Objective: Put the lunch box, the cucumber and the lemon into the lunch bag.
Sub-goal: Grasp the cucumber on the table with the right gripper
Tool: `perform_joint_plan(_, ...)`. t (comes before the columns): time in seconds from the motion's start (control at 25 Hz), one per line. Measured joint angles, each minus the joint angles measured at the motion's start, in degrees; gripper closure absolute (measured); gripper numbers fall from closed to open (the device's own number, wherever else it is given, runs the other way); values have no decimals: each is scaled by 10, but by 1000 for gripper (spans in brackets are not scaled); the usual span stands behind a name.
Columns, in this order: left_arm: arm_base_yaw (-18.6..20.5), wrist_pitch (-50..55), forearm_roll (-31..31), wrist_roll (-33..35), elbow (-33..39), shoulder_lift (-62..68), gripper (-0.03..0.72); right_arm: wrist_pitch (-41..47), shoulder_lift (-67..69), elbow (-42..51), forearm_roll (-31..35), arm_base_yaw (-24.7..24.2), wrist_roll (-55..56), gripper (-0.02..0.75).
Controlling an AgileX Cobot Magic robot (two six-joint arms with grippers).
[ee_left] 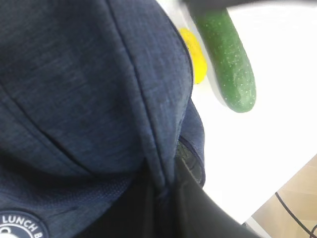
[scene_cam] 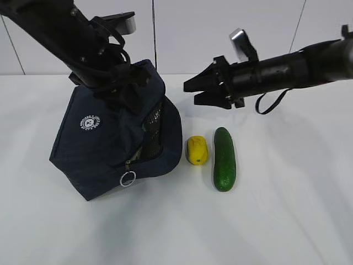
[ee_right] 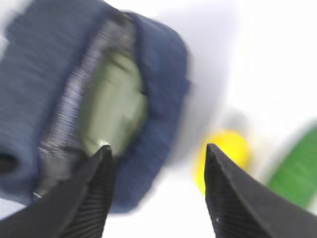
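The navy lunch bag stands tilted on the white table with its zipped opening gaping to the right. My left gripper is shut on a fold of the bag's top fabric. In the blurred right wrist view the lunch box's pale green lid shows inside the bag. The lemon and the cucumber lie side by side just right of the bag. My right gripper is open and empty in the air above them, near the opening; it also shows in its wrist view.
The silver ring pull hangs at the bag's front corner. A black cable loop hangs under the right arm. The table edge shows in the left wrist view, with floor beyond. A white wall is behind.
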Motion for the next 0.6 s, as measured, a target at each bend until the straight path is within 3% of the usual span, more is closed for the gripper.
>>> perform_joint_plan(0.12, 0, 0, 0, 0, 0, 0, 670, -10, -35, 0, -73, -13, 44, 285)
perform_joint_plan(0.32, 0, 0, 1, 0, 0, 0, 670, -32, -84, 0, -249, -13, 165, 298)
perform_joint_plan(0.6, 0, 0, 2, 0, 0, 0, 670, -36, -89, 0, -458, 14, 304, 300)
